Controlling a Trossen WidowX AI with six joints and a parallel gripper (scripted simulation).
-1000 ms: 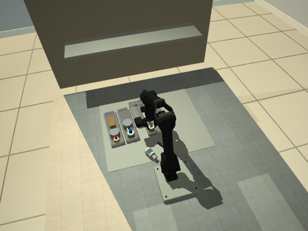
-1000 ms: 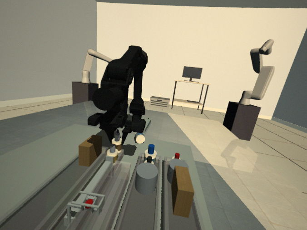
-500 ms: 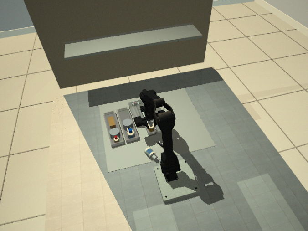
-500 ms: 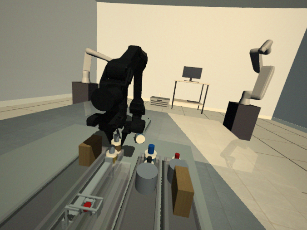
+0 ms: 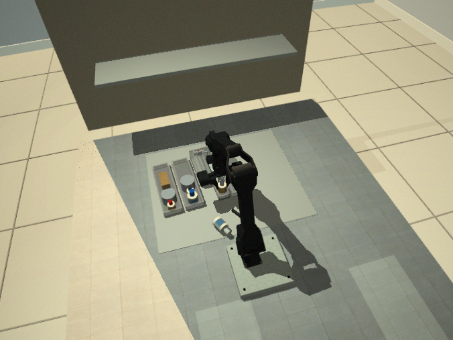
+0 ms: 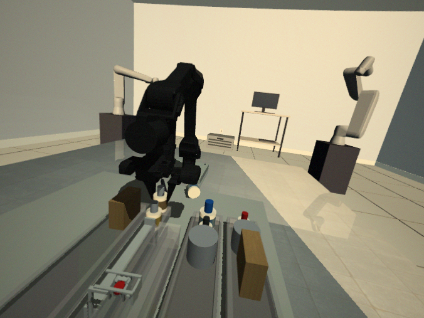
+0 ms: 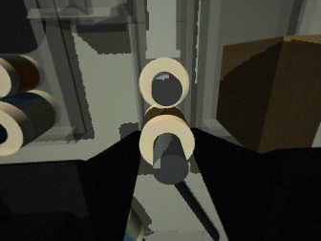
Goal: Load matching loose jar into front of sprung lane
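My gripper (image 5: 221, 182) (image 6: 161, 191) (image 7: 165, 135) is shut on a brown jar (image 5: 222, 188) (image 6: 161, 194) (image 7: 165, 135) with a cream shoulder and a grey cap. I hold it upright at the front end of the sprung lane (image 5: 197, 160) (image 6: 141, 242) (image 7: 162, 26). A matching jar (image 6: 154, 212) (image 7: 163, 84) stands in the lane right behind it, and the two look to be touching. I cannot tell whether the held jar rests on the lane floor. The frame with a red part (image 6: 119, 285) sits at the lane's far back end.
A blue-labelled jar (image 5: 220, 224) (image 6: 193, 191) lies on its side on the mat near the arm's base. A brown block (image 6: 123, 207) (image 7: 272, 93) stands beside the lane's front. Two other lanes hold grey cylinders (image 5: 187, 182) (image 6: 202, 247), a blue-capped jar (image 5: 191, 194) (image 6: 208, 207), a red-capped jar (image 5: 170, 203) (image 6: 244, 216) and a brown box (image 5: 163, 180) (image 6: 251, 265).
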